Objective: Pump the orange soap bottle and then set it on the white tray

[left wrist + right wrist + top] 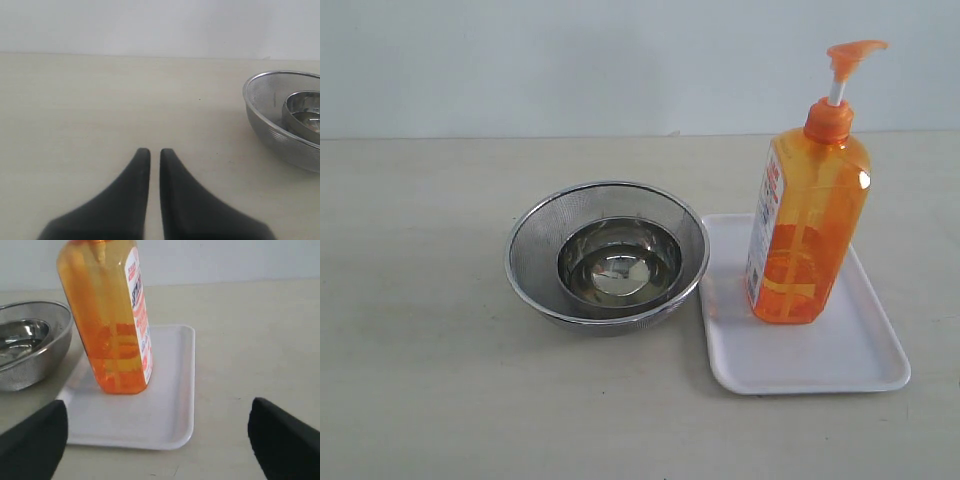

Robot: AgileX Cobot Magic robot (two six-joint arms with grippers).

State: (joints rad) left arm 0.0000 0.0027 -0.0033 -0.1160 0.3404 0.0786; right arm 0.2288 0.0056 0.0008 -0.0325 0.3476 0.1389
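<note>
Ahead, the orange soap bottle (107,320) stands untouched — right gripper (157,407) fingers (282,440) spread.

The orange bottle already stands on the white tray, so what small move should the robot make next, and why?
Probably just ease the right hand back. The orange bottle stands upright on the white tray, and that hand is open and apart from it, so nothing needs gripping; backing off avoids knocking it over. Whether it was pumped, the pictures do not show.
</note>
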